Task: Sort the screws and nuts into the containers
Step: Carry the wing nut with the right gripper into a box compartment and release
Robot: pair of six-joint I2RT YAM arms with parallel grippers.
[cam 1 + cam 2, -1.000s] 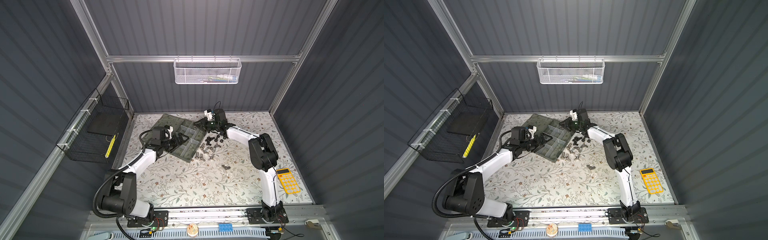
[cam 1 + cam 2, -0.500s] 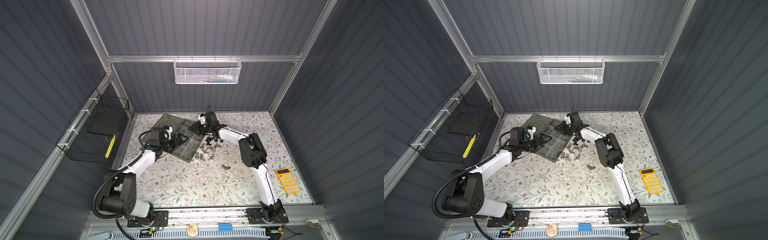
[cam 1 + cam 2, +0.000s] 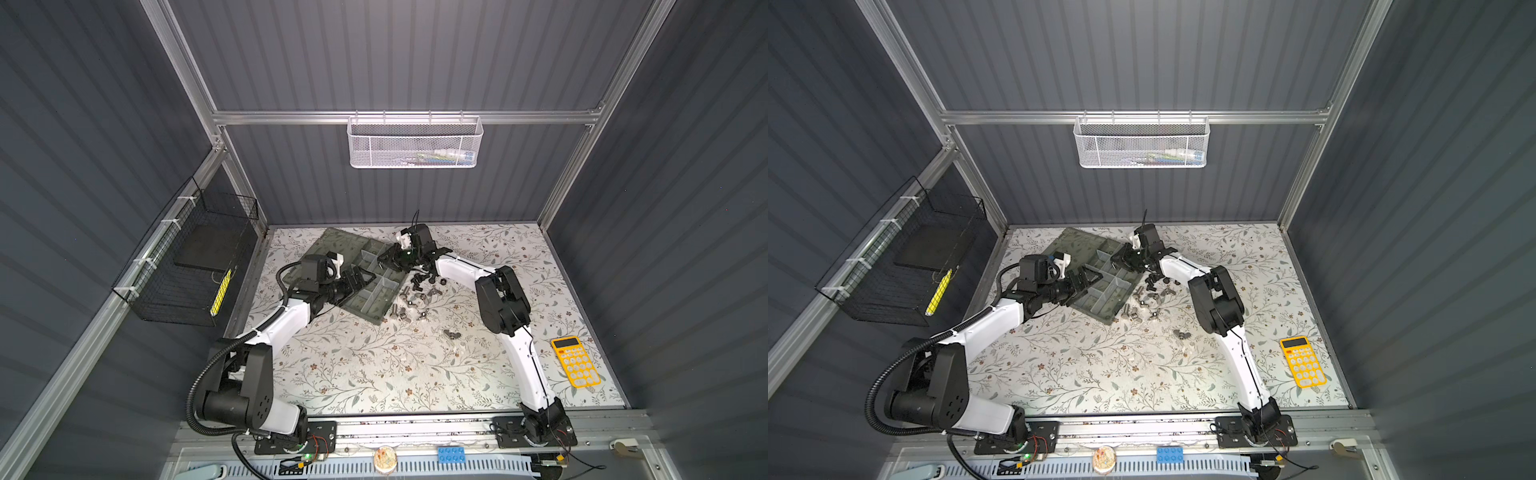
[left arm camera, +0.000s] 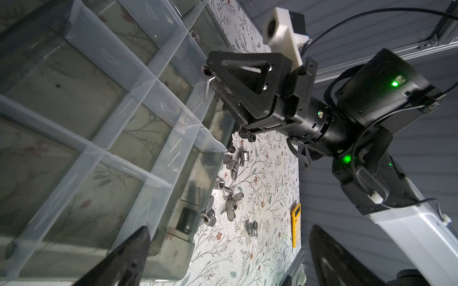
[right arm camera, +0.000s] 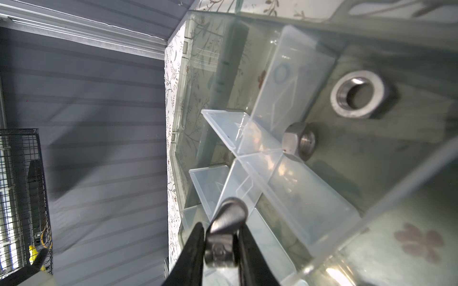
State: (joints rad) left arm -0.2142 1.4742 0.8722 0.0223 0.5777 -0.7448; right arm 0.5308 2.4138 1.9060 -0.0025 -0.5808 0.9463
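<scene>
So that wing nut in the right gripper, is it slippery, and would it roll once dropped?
Probably slippery: the wing nut is shiny metal, pinched only at its small hub by the right gripper. It looks stiff and is likely heavy for its size. It is unlikely to roll far, since its flat wings should stop it.

The walls [image 3: 395,62] are dark grey and ribbed. The white mat [image 3: 374,365] carries grey-green leaves and brown flowers. The organizer box [image 3: 332,245] is translucent grey-green, the lower-right calculator [image 3: 575,361] yellow, the wing nut [image 5: 224,237] silver.
</scene>
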